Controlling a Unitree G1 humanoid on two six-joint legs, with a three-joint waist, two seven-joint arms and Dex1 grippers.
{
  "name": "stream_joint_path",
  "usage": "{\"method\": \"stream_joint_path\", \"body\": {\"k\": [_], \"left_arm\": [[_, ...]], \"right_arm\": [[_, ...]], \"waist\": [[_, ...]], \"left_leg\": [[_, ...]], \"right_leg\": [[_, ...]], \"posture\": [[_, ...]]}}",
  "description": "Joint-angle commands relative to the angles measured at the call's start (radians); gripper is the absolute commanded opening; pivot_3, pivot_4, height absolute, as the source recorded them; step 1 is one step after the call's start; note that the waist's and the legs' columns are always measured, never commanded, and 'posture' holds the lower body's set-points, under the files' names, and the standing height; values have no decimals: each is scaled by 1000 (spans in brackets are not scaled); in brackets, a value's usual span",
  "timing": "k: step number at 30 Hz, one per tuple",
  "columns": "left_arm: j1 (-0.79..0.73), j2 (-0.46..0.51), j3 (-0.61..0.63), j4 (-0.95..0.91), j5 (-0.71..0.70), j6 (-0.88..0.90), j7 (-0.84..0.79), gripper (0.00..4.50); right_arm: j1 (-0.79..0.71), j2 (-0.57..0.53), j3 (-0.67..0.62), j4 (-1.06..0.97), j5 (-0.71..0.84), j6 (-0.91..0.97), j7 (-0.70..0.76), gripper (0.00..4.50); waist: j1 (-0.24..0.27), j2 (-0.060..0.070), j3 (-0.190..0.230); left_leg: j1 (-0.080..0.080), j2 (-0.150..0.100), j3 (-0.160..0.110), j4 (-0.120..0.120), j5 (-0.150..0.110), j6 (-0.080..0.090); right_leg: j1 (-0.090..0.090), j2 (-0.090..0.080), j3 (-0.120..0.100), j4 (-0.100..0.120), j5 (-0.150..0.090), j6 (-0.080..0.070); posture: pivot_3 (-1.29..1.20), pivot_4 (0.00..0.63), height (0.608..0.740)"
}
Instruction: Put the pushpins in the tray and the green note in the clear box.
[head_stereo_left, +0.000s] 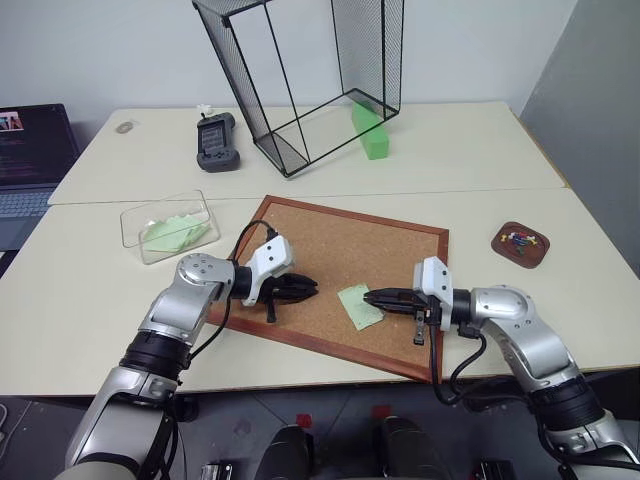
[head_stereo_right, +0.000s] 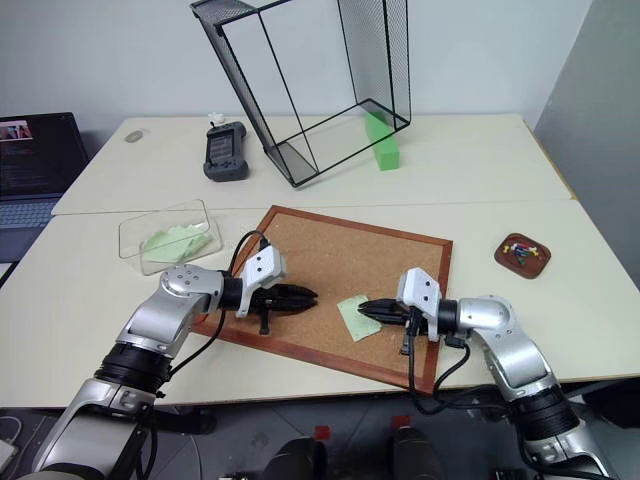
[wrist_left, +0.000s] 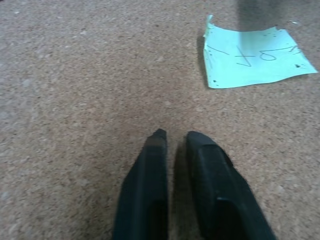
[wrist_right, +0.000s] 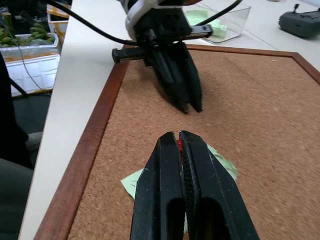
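Clear box (head_stereo_left: 170, 228), near table's left edge: holds pale green slips. Tray (head_stereo_left: 521, 244), near right edge: holds pushpins (head_stereo_left: 517, 239). Right gripper (wrist_right: 179, 141) level over corkboard (head_stereo_left: 330, 250), fingers clamped on a red pin head. Left gripper (wrist_left: 172, 139) fingers slightly apart, empty. Green note (head_stereo_left: 360, 306) lies on corkboard near its front edge, marked, corner curled.

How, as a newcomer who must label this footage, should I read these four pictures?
A two-armed humanoid robot works at a table. Two pictures come from a camera on its head, looking down. The other two come from a camera on each wrist, looking along that arm's black fingers. A green note lies on the corkboard. The right end effector is shut on a red pushpin just over the note. The left end effector, fingers slightly parted, holds nothing. The brown tray sits to the robot's right, the clear box to its left.
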Motion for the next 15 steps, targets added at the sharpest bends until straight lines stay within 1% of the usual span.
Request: {"method": "stream_joint_path", "body": {"k": [1,3,7,10,12,15], "left_arm": [[19,3,-13,12,24,0,21,1583],[22,3,-20,19,35,-10,23,1860],[24,-2,-27,35,40,-21,29,1860],[17,-15,-22,54,35,-20,42,1413],[14,-15,-25,56,30,-20,34,1011],[11,-15,-28,59,28,-20,23,500]], "right_arm": [[8,-26,-122,-61,63,51,-59,0],[21,-42,-169,-70,74,71,-84,0],[41,-68,-269,-57,85,106,-150,0],[36,-87,-349,1,74,113,-212,0],[20,-96,-393,56,60,109,-254,0],[-14,-110,-436,153,25,85,-324,0]], "waist": [[2,0,0],[3,0,0],[6,0,0],[7,0,0],[9,0,0],[10,0,0]], "left_leg": [[0,0,0,0,0,0],[0,0,0,0,0,0],[0,0,0,0,0,0],[0,0,0,0,0,0],[0,0,1,0,0,0],[1,0,1,0,0,0]], "right_leg": [[0,-1,0,0,0,0],[0,-1,0,0,0,0],[1,-1,0,0,0,0],[1,-1,0,0,0,0],[1,-1,1,0,0,0],[1,-1,1,0,0,0]], "posture": [[0,150,740],[0,150,740],[0,150,740],[0,150,740],[0,150,740],[0,150,740]]}}
